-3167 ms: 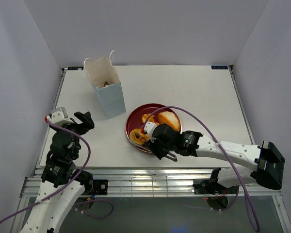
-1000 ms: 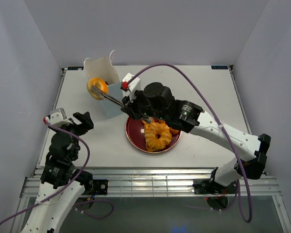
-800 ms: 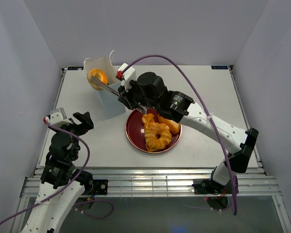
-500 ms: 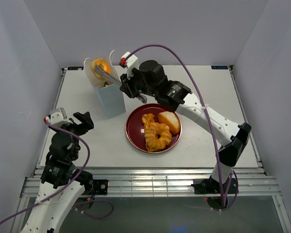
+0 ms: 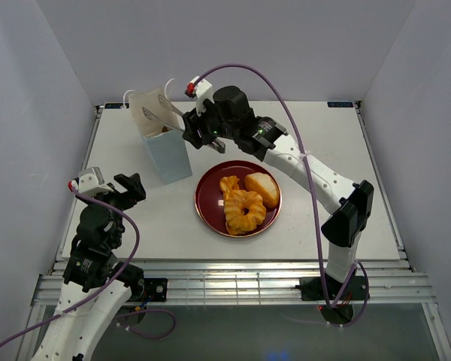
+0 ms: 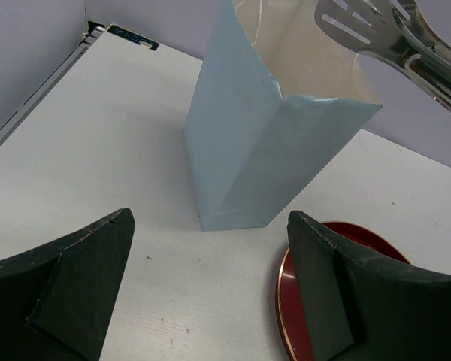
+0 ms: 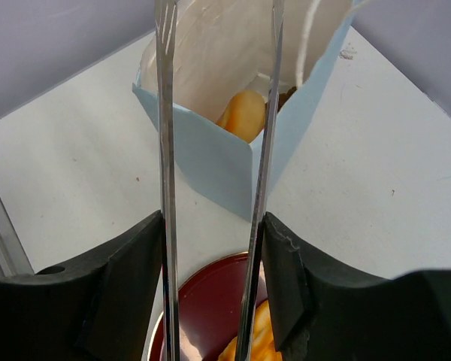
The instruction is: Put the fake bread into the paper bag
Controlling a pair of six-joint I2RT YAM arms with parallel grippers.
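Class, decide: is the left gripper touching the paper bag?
Apart. The top external view shows bare table between the left gripper and the paper bag.

No writing could be read anywhere. A dark sticker (image 6: 127, 35) sat at the far left corner of the table (image 6: 98, 150). It carried pale lettering, too small and blurred to make out. In the overhead view a second dark sticker (image 5: 340, 104) lay on the table's far edge towards the right. Its marks were likewise too tiny to read.
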